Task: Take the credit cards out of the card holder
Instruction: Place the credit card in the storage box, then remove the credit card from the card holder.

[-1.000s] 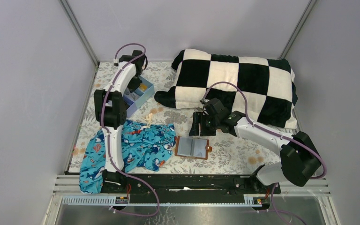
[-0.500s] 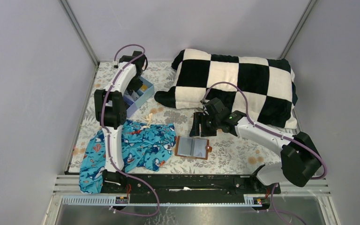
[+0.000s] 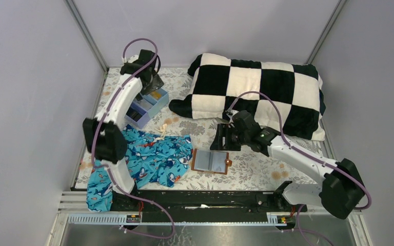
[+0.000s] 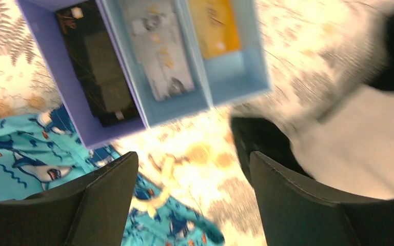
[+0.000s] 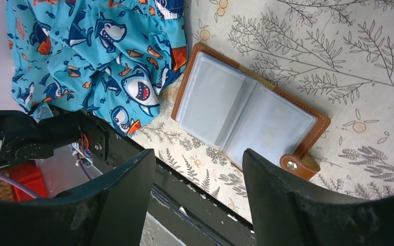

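The card holder (image 3: 210,161) lies open flat on the floral cloth, a brown wallet with pale grey slots (image 5: 246,115) and a snap tab (image 5: 300,165). No cards show in its slots. A whitish-grey credit card (image 4: 159,48) and a tan one (image 4: 218,23) lie in separate compartments of the blue tray (image 4: 110,134). My left gripper (image 4: 192,159) hangs open and empty above the tray. My right gripper (image 5: 197,159) is open and empty, just behind and above the card holder (image 3: 221,138).
A black-and-white checkered pillow (image 3: 256,92) fills the back right. A shark-print blue cloth (image 3: 149,159) lies left of the card holder, with a small cream scrap (image 3: 161,128) at its far edge. A dark object (image 4: 100,72) fills the tray's left compartment.
My left gripper has gone from shut to open and lifted up out of the tray. The right arm has shifted slightly toward the near edge, still open over the card holder.
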Robot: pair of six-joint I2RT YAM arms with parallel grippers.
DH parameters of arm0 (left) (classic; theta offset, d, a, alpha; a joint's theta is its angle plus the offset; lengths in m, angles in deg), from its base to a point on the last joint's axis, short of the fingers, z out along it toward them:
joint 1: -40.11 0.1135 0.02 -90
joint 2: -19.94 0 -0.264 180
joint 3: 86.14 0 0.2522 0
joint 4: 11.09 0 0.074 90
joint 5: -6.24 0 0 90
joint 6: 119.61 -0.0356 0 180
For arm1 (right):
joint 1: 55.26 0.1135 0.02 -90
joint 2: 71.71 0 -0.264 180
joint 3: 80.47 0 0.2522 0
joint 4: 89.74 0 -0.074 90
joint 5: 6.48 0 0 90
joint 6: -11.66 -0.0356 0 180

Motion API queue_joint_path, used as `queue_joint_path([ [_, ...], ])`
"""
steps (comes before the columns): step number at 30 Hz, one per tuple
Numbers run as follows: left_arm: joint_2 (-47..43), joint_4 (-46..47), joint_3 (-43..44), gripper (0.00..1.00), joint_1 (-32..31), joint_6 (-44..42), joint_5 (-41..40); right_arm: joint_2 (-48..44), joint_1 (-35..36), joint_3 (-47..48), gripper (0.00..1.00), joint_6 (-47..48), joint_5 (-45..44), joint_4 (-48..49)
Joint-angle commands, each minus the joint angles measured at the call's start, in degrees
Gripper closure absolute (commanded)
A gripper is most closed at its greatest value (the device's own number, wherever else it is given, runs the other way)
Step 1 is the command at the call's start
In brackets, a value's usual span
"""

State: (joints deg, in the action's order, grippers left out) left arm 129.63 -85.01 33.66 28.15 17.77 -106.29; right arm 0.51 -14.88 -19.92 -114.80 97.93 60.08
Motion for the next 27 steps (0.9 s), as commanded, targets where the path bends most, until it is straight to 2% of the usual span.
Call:
queue_joint_path([
  [1, -15.2, 8.7, -9.1, 0.15, -5.7, -4.3, 6.9, -4.5, -0.4, -3.1, 0.29, -2.5, -1.6, 2.1],
  [5, -28.8, 14.6, -22.3, 0.14, -8.0, -6.0, 16.9, -6.4, -0.3, -6.0, 0.29, -3.4, -3.6, 2.0],
  [7, -36.6, 20.1, -31.8, 0.14, -8.7, -6.5, 23.8, -7.3, -0.3, -8.5, 0.28, -4.2, -4.6, 4.1],
  [10, -46.4, 30.0, -46.4, 0.12, -10.6, -4.2, 32.3, -6.9, -0.2, -9.8, 0.28, -5.0, -6.0, 4.6],
  [12, -49.8, 34.1, -54.1, 0.11, -12.6, -2.2, 35.8, -6.0, 0.2, -9.9, 0.28, -5.6, -7.2, 4.3],
  [15, -49.6, 35.9, -59.4, 0.12, -18.5, -0.3, 37.0, -4.7, 1.2, -10.5, 0.29, -7.6, -8.8, 5.1],
  [19, -45.2, 36.2, -60.0, 0.12, -28.1, 0.9, 34.4, -4.0, 2.7, -12.0, 0.36, -11.1, -9.3, 8.2],
  [23, -39.6, 39.5, -60.7, 0.12, -32.3, 2.1, 35.2, -1.8, 3.7, -13.2, 0.41, -12.7, -9.7, 10.2],
  [27, -33.1, 41.4, -59.7, 0.10, -35.0, 2.1, 33.5, -1.3, 3.8, -14.6, 0.41, -13.2, -10.8, 10.8],
])
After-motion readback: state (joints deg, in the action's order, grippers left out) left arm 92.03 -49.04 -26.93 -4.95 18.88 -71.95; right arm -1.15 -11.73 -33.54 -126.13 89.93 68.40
